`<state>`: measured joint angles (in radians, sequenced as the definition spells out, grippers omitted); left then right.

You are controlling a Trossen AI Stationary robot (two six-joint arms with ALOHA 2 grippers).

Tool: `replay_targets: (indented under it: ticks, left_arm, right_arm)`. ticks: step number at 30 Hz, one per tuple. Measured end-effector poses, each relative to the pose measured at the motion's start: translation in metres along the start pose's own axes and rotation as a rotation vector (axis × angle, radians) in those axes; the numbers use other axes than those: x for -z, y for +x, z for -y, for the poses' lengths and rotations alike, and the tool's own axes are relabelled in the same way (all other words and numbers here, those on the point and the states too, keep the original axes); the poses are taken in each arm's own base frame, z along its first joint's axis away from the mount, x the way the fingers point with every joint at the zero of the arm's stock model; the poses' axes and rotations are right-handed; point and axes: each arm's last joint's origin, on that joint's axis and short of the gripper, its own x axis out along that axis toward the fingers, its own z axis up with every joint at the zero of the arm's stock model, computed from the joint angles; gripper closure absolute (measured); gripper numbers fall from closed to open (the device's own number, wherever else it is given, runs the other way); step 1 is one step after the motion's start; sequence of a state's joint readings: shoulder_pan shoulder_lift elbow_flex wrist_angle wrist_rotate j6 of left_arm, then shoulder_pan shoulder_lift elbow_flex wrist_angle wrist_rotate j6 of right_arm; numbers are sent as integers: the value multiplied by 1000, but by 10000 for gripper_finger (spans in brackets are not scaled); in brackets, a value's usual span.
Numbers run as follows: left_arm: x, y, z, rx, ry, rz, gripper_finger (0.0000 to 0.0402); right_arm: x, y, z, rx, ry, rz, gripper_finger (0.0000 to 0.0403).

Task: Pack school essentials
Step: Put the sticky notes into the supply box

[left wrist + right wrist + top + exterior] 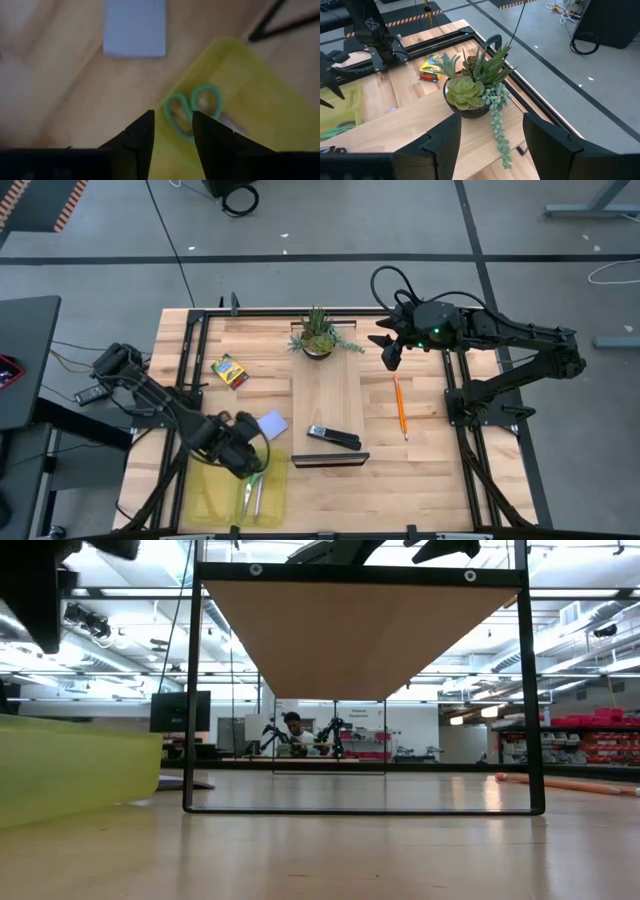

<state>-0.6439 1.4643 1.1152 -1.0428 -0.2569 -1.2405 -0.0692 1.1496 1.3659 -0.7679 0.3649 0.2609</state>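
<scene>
A translucent yellow tray (215,502) sits at the near left corner of the wooden bench (420,480). Inside it lie green-handled scissors (250,490), handles pointing toward the middle of the bench. Just beyond the tray's far edge, a pale blue square note pad (271,424) rests flat on the bench. Farther back on the left side lies a yellow-and-green crayon box (229,370), angled. On the right half of the bench an orange pencil (400,406) lies alone, running front to back, well apart from the tray.

The left gripper (243,448) hangs above the tray's far edge, between the note pad and the scissors. In its wrist view its two dark fingers (141,142) stand a narrow gap apart with nothing between them, and the scissor handles show below and beyond them.

A raised wooden board (327,405) runs down the middle of the bench. A black stapler (333,438) rests near its front end and a small potted succulent (319,336) stands at its back end. An open black metal leg frame stands at the front end of the board.

The right gripper (388,350) hovers above the back of the bench, just right of the plant, its fingers half open and empty.

In the low view, a person sits far off in the room behind the bench.
</scene>
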Motion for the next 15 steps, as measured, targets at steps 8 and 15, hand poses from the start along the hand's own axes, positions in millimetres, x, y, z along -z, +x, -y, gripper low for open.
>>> replay_targets:
  ticks: [8,15]
  left_arm:
    - [-3,7,-6,-104,589,82,231]
    - [15,37,-27,-219,830,3,197]
  right_arm:
    - [0,0,0,0,-19,0,183]
    - [0,0,0,7,-30,1,183]
